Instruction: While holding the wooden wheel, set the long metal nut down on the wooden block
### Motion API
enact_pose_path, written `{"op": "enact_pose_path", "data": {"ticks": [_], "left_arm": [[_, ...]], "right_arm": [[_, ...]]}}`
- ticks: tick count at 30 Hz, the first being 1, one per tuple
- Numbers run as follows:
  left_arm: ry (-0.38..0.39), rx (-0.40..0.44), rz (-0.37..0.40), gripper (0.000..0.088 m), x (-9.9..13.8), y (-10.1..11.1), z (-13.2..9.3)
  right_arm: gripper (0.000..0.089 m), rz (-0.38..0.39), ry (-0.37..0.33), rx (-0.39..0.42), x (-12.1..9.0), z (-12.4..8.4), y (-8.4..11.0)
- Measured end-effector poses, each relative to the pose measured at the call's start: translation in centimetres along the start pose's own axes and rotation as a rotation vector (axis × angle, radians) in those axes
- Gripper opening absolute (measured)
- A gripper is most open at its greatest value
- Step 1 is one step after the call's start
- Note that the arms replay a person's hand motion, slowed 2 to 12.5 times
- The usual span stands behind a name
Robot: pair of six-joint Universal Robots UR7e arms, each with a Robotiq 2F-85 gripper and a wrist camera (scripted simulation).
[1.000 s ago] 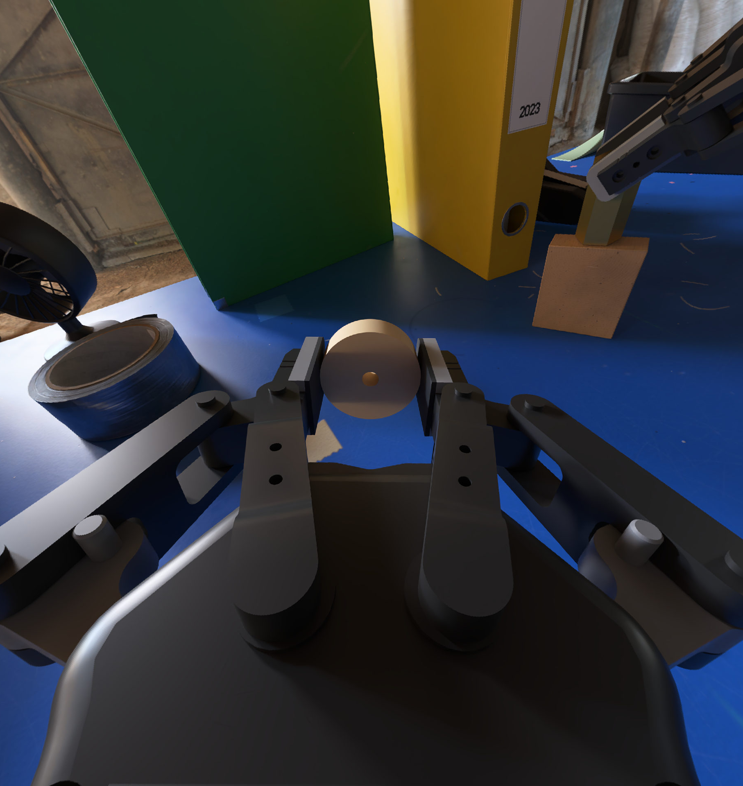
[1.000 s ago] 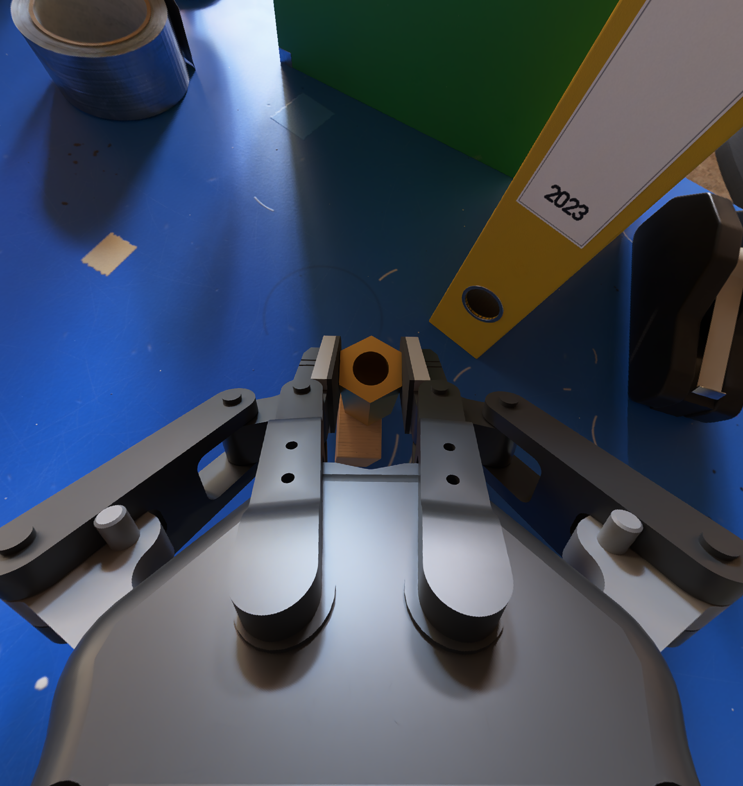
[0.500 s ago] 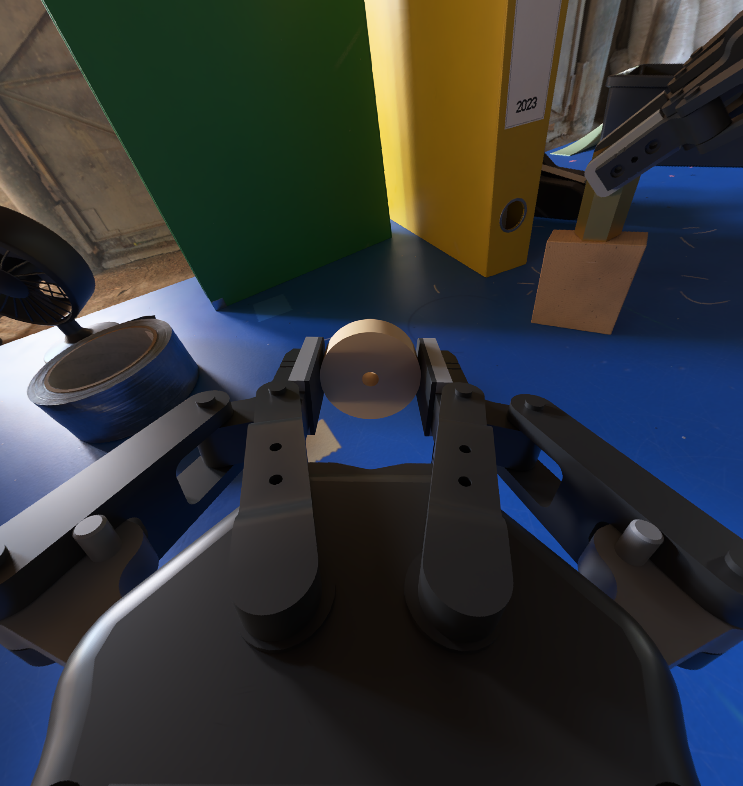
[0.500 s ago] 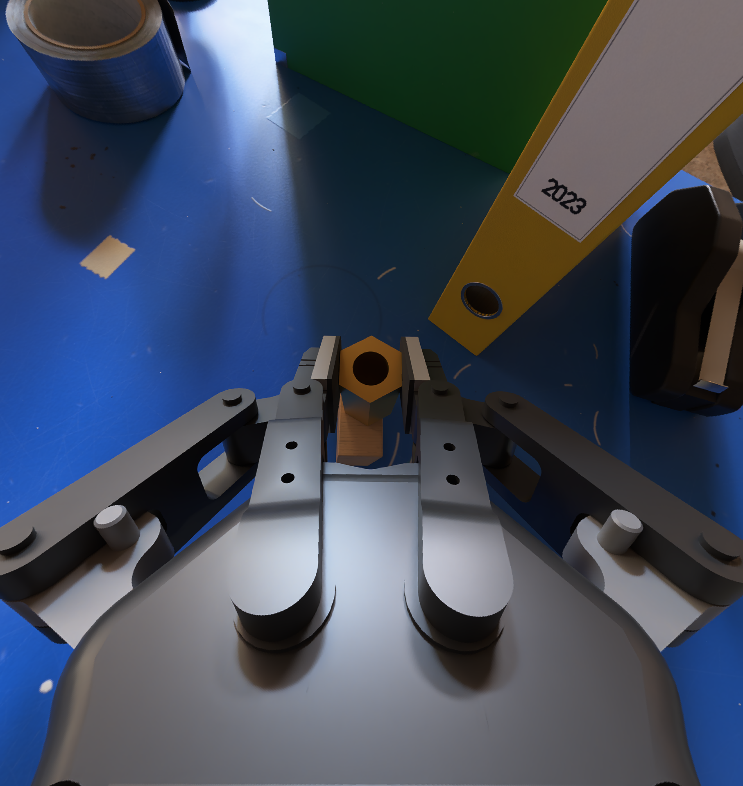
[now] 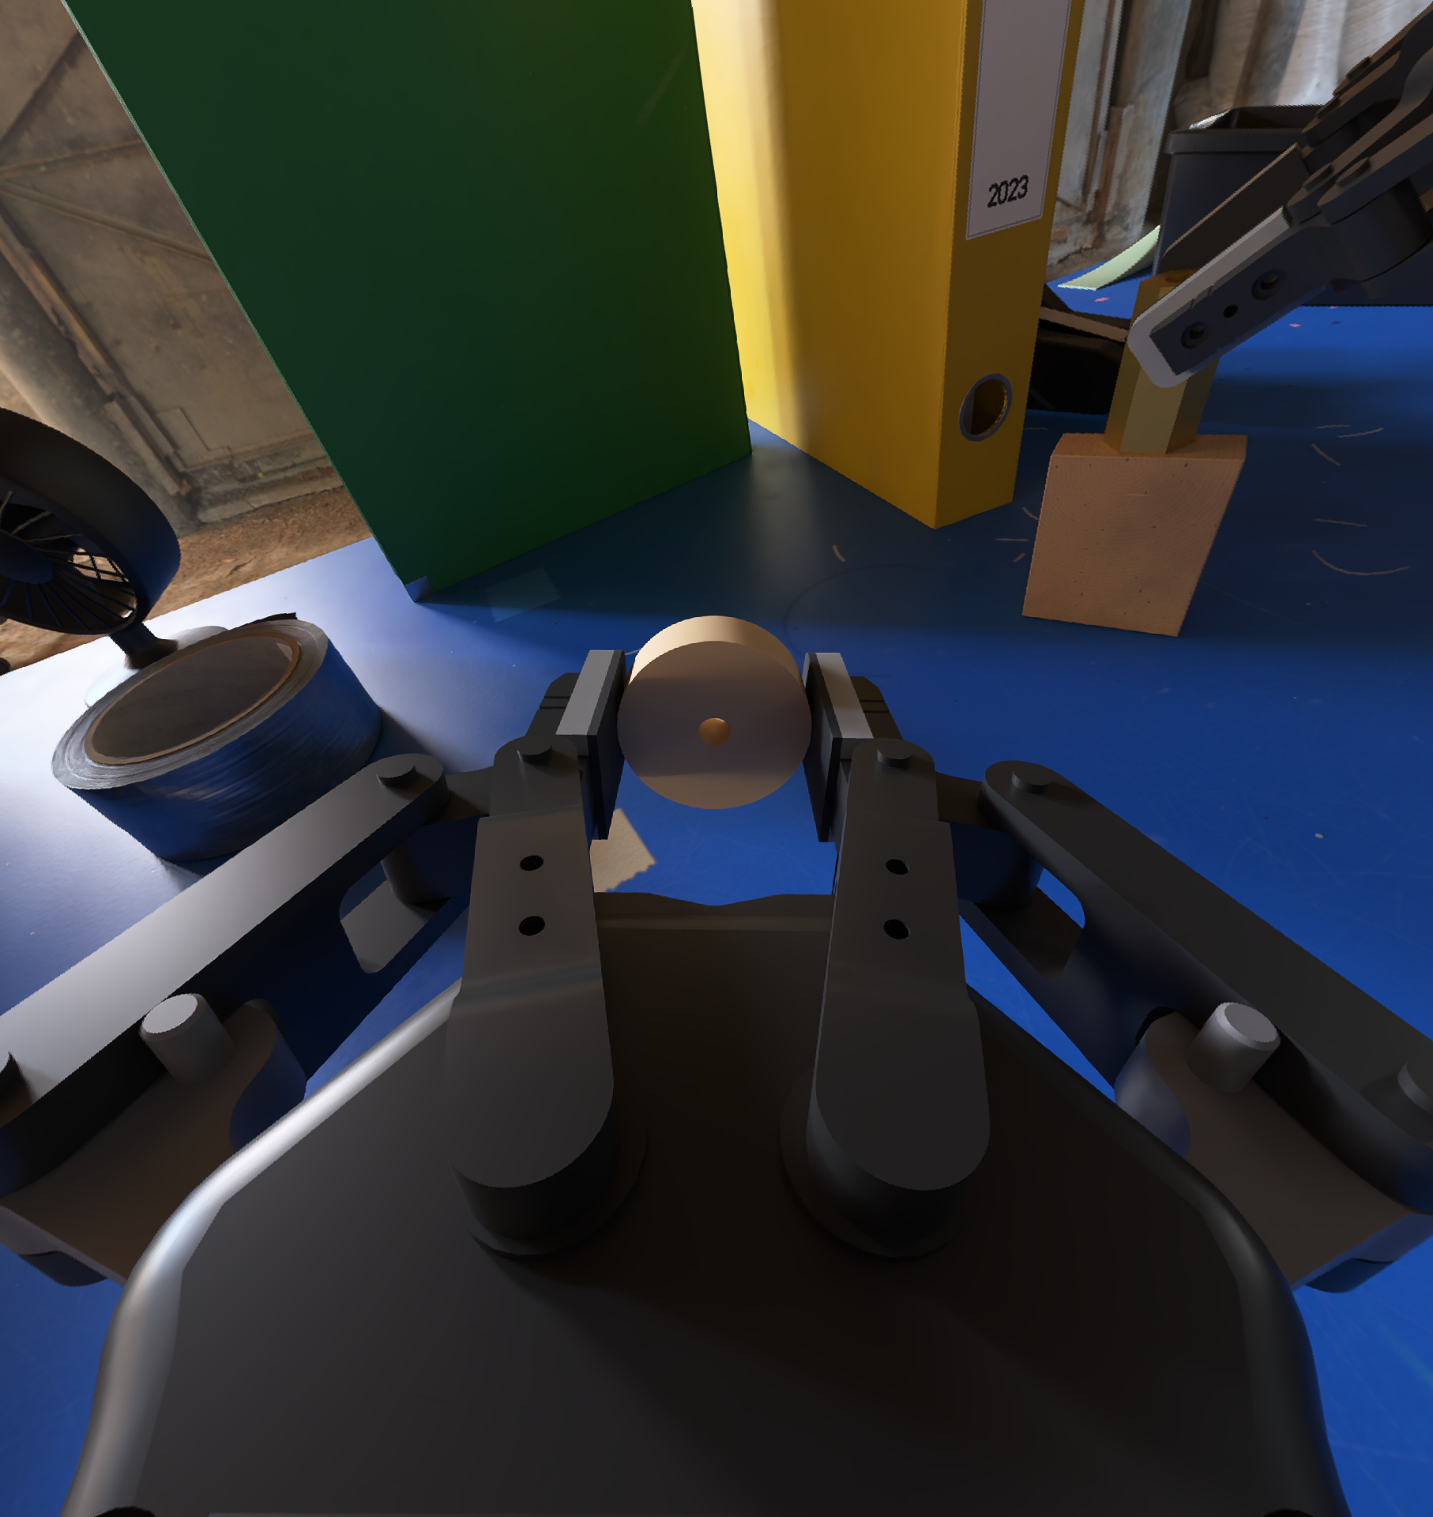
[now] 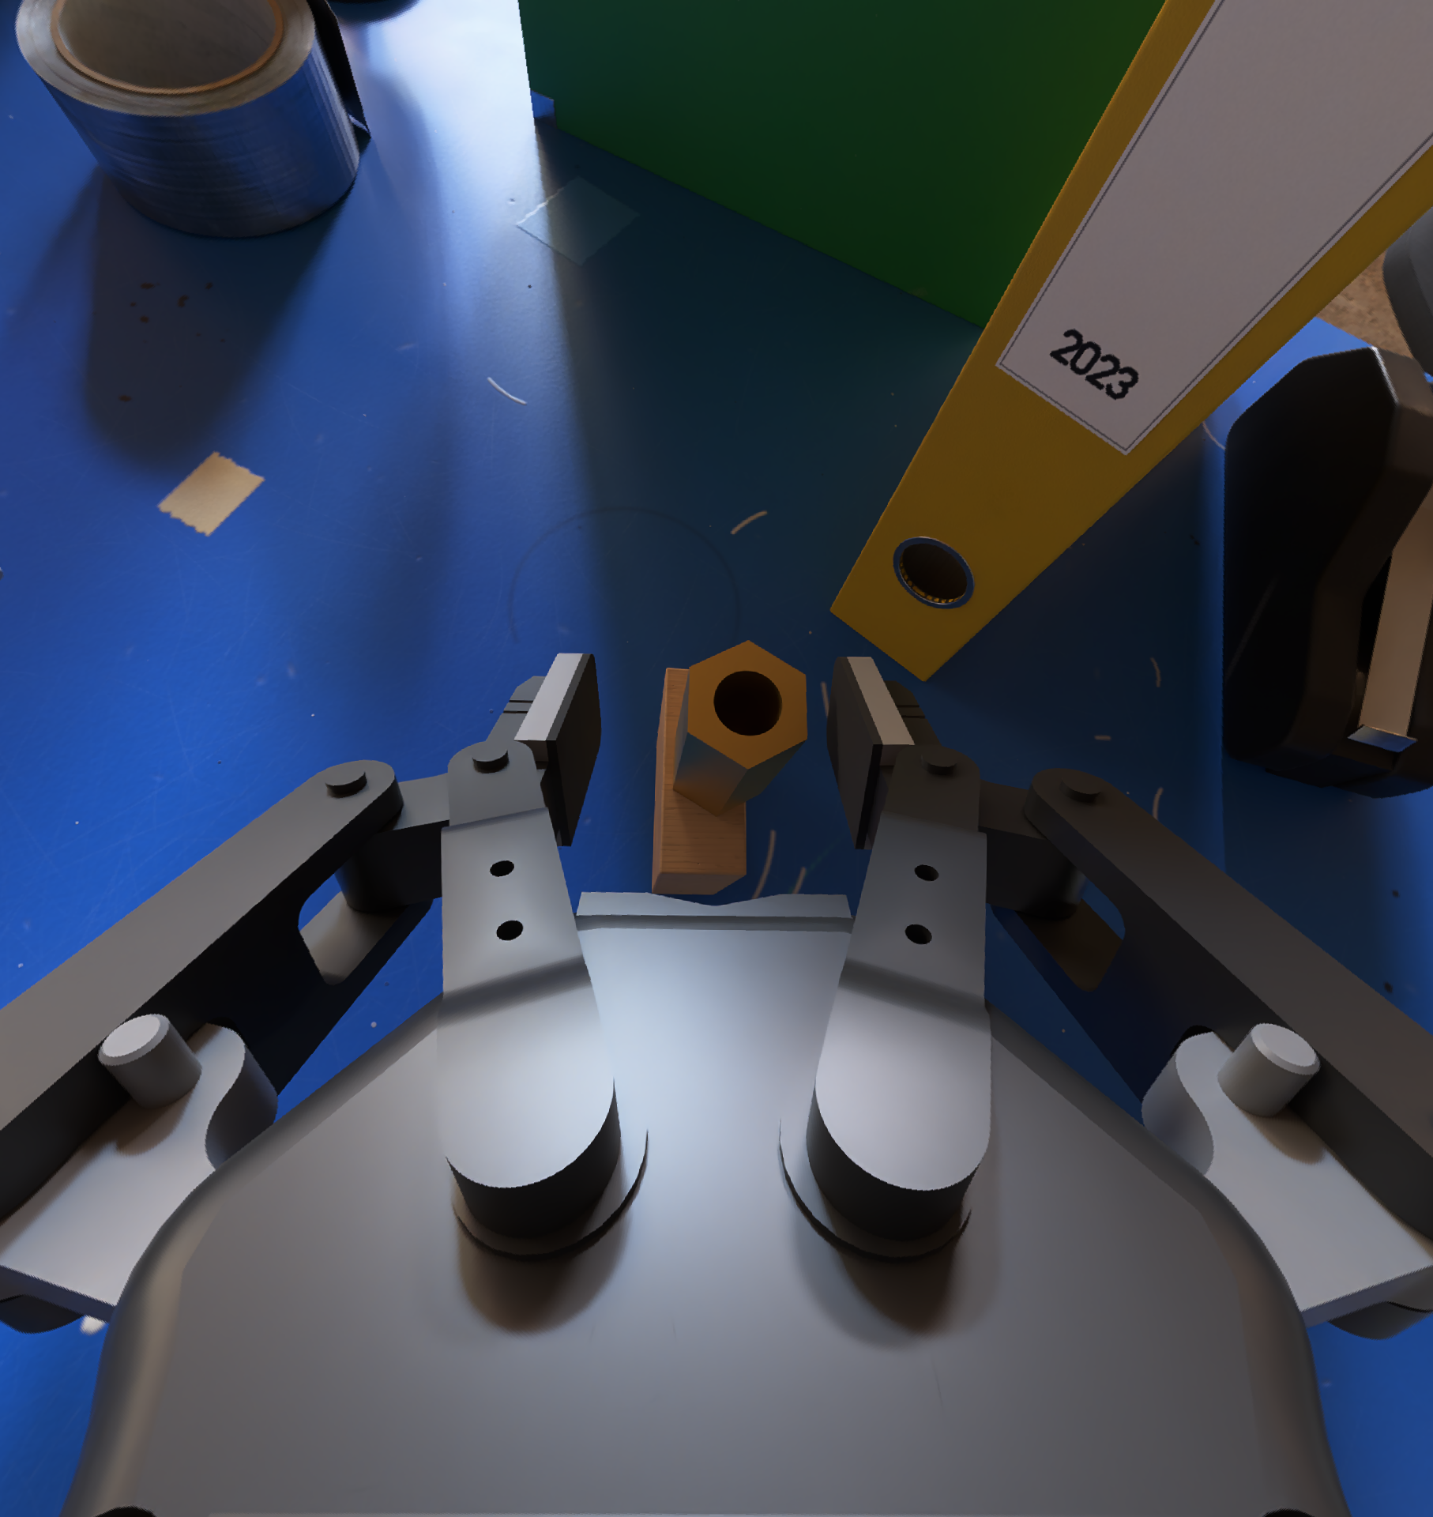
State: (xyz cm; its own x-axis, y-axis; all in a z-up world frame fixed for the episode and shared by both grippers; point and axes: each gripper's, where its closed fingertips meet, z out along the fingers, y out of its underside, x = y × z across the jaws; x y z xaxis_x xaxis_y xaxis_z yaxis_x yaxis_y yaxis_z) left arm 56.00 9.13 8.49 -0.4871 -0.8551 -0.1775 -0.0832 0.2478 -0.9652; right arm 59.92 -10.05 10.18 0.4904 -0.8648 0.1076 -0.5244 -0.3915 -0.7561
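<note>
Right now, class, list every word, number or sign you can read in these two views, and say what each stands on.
One marking only: a short dark print on the white spine label of the yellow binder, legible in both views; I do not quote writing.
None visible on the green folder, tape roll, wooden block, long metal nut or wooden wheel.

- The tall green panel [image 5: 450,271] and the yellow ring binder [image 5: 885,246] run out past the top edge in both views.
- In the left wrist view, the upper end of the brass-coloured long hexagonal nut [image 5: 1148,402] is covered by the right gripper's fingers [image 5: 1189,341].
- From above, the pale wooden block [image 6: 697,837] is partly hidden beneath that nut [image 6: 742,722].
- The black round fan [image 5: 40,542] is cut by the left edge.
- The black dispenser-like object [image 6: 1353,575] is clipped at the right edge; its kind is unclear.
</note>
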Motion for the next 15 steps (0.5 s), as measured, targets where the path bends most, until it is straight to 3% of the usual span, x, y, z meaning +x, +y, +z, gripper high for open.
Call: {"op": "enact_pose_path", "data": {"ticks": [15], "left_arm": [[-0.001, 0.002, -0.007, 0.038, -0.1, 0.0, -0.1]], "right_arm": [[0.0669, -0.04, 0.046, -0.038, 1.6, -2.3, 1.3]]}}
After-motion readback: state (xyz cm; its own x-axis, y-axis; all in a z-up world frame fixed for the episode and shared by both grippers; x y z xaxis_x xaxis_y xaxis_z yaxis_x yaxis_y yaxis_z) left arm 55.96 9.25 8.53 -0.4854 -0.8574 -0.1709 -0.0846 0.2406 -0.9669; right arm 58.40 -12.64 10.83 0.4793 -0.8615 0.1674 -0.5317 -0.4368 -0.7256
